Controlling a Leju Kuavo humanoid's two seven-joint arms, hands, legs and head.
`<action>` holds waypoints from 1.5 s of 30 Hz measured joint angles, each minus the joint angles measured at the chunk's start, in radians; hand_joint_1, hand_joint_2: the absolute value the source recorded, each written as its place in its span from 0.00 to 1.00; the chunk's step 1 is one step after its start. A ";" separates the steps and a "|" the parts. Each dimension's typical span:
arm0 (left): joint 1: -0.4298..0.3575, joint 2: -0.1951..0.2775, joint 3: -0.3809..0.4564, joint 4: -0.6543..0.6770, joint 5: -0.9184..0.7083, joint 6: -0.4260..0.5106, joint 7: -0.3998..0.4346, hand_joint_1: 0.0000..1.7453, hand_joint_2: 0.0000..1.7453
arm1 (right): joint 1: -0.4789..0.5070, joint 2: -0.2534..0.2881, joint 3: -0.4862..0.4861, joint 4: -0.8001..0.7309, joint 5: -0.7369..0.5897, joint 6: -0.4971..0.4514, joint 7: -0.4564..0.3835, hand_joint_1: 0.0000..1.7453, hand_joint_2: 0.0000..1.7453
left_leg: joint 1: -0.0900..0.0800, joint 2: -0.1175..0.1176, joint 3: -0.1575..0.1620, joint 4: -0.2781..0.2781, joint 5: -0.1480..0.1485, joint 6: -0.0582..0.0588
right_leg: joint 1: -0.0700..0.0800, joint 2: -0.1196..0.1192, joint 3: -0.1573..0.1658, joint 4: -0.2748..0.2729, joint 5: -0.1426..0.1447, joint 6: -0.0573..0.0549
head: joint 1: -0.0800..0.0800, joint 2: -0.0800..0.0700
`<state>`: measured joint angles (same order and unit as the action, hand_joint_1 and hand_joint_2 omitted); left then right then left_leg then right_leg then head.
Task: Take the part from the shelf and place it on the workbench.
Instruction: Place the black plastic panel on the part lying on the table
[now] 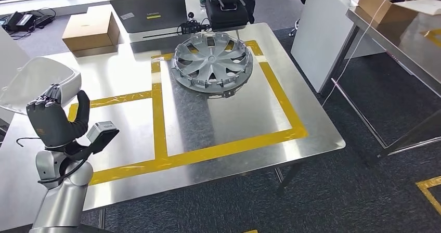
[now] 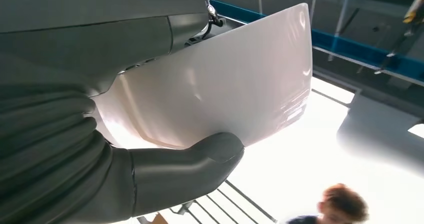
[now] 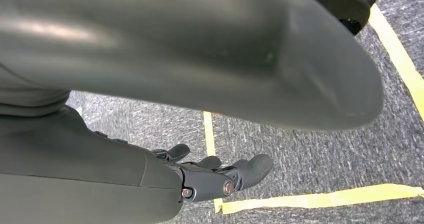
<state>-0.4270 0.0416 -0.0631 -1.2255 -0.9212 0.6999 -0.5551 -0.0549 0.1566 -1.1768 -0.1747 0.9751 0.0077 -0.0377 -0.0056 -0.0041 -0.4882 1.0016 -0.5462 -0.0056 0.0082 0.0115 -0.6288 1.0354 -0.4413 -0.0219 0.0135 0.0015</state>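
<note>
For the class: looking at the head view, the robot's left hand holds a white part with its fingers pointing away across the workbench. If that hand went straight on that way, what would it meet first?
Probably nothing soon: beyond the left hand and its white part lies bare workbench top, then perhaps the cardboard box at the far edge. Height above the surface is unclear.

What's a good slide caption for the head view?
Left robot hand holds a white panel over the steel workbench, where a silver hubcap already lies inside yellow tape lines.
</note>
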 joint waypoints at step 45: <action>-0.497 -0.049 -0.004 0.928 -0.157 0.000 0.076 0.50 1.00 | -0.007 -0.032 0.000 0.000 0.015 -0.034 0.017 0.00 0.00 | -0.001 0.000 0.002 0.000 0.001 -0.001 | -0.003 0.001 0.007 -0.009 0.006 0.003 | 0.000 0.000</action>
<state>-0.9238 -0.0076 -0.0671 -0.2971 -1.0786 0.6996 -0.4788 -0.0615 0.1244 -1.1765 -0.1747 0.9902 -0.0262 -0.0204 -0.0066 -0.0043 -0.4860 1.0018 -0.5450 -0.0065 0.0053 0.0125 -0.6220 1.0264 -0.4352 -0.0186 0.0137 0.0015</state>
